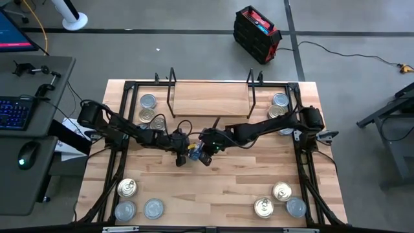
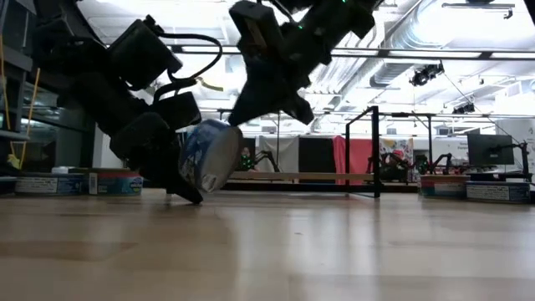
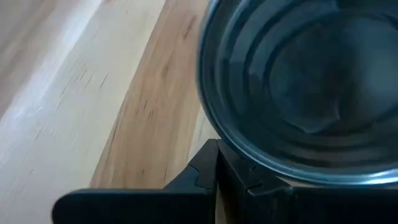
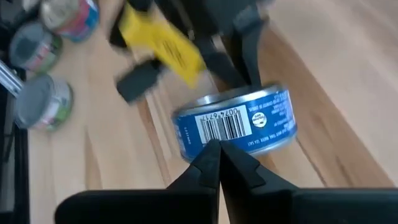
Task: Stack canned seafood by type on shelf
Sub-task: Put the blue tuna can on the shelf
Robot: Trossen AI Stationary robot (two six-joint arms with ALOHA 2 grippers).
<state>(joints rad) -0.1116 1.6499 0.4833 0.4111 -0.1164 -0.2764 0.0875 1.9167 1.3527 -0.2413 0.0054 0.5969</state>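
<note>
So the shelf [image 1: 210, 98] was seen at the far edge of the table [image 1: 213, 188], and nothing was spotted on its board. All the tins were lying around it instead: a small group by the shelf's left upright [image 1: 151, 110], another by its right upright [image 1: 279, 103], three at the near left corner [image 1: 137, 202] and three at the near right corner [image 1: 279, 200], gold and silver ones mixed.

One blue-labelled tin [image 2: 209, 155] was leaning against the left gripper [image 1: 183, 154] near the middle of the table, tipped on its edge and just touching the wood in the low view. The jaws were shut beside it. The right gripper [image 2: 272, 104] was moving just above and beside that tin, its fingers pressed fully together with nothing between them.

Different things were given away by each camera. The whole spread of tins was only shown from overhead, where the leaning one was nearly buried under the two arms. The tilt was only made clear from table height. The tin's ringed shiny bottom was filled in close-up by the left wrist view [image 3: 305, 93], with one dark finger [image 3: 249, 180] under it. The barcode and blue label [image 4: 233, 124] were caught by the right wrist view, plus a yellow tag [image 4: 163, 43] on the other arm and a few tins [image 4: 43, 99] farther off.
</note>
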